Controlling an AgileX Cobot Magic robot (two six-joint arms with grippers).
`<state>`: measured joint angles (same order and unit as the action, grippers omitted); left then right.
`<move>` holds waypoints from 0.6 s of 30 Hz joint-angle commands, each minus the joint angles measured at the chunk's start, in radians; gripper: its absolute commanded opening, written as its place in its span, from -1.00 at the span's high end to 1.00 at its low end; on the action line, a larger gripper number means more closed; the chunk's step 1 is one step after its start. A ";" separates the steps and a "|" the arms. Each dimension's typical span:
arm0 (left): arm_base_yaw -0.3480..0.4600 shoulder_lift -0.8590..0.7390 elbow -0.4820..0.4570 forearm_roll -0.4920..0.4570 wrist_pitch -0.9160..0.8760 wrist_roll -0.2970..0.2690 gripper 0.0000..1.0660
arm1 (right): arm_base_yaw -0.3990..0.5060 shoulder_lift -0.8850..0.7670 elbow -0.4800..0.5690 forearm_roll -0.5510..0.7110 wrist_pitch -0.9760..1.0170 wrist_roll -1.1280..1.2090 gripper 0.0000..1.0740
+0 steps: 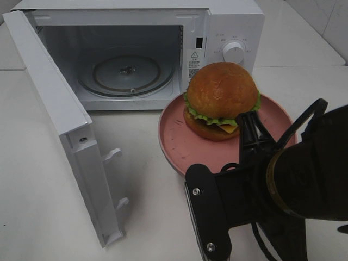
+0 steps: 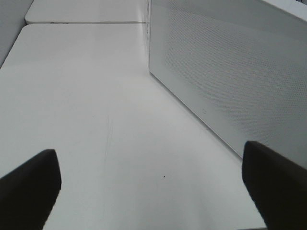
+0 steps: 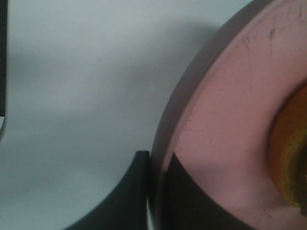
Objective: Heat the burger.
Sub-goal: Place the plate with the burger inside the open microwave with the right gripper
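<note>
The burger (image 1: 221,99), with a glossy orange-brown bun, green lettuce and yellow cheese, sits on a pink round plate (image 1: 179,138) in front of the open microwave (image 1: 228,24). My right gripper (image 1: 251,128) reaches in from the lower right beside the burger. In the right wrist view the gripper (image 3: 156,191) is shut on the plate's rim (image 3: 192,110), one finger outside and one inside, with the burger's edge (image 3: 288,153) close by. My left gripper (image 2: 153,191) is open and empty over the bare table, beside the microwave's perforated side wall (image 2: 230,72).
The microwave door (image 1: 60,114) stands swung out to the left. The glass turntable (image 1: 126,72) lies inside the cavity. The control knob (image 1: 234,53) is on the right panel. The white table (image 1: 147,206) runs all around.
</note>
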<state>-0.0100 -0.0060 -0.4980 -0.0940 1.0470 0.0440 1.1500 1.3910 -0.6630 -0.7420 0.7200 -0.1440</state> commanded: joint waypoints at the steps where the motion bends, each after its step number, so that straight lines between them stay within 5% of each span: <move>1: -0.005 -0.024 0.005 -0.008 -0.017 0.000 -0.81 | 0.005 -0.006 -0.004 -0.085 -0.021 -0.038 1.00; 18: -0.005 -0.024 0.005 -0.008 -0.017 0.000 -0.81 | -0.098 -0.006 -0.004 -0.052 -0.142 -0.247 1.00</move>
<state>-0.0100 -0.0060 -0.4980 -0.0940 1.0470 0.0440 1.0720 1.3910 -0.6630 -0.7650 0.6420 -0.3150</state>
